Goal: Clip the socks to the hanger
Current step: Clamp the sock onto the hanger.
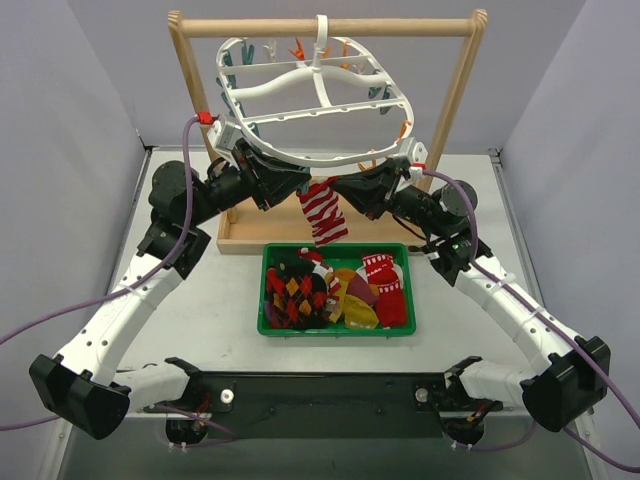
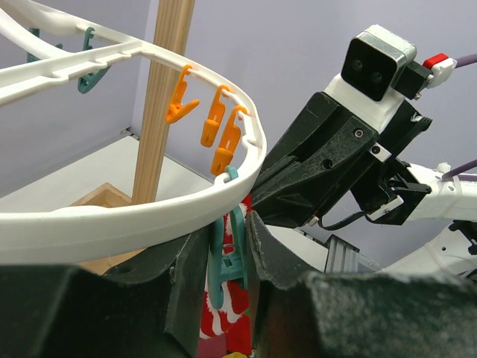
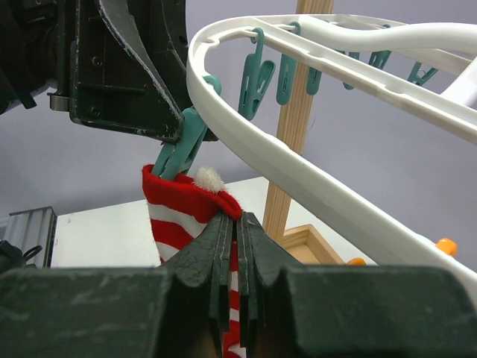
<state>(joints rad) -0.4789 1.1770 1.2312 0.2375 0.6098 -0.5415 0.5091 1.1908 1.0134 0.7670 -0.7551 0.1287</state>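
The striped sock point(image 3: 175, 209) hung under the hanger point(image 1: 320, 160), its cuff clamped in the right pincer point(image 3: 235, 227). The left pincer point(image 2: 227, 239) squeezed a teal clip point(image 3: 182, 153). No sock seemed clipped yet, and the other socks point(image 1: 300, 295) lay in the bin point(image 1: 335, 329).

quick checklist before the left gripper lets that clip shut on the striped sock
1. right gripper shut on striped sock at the cuff: ok
2. left gripper squeezing teal clip: ok
3. cuff far enough into the clip's mouth: cannot tell; the cuff meets the clip's tip, but the depth is hidden
4. hanger hooked over wooden bar: ok
5. other socks lying in bin: ok
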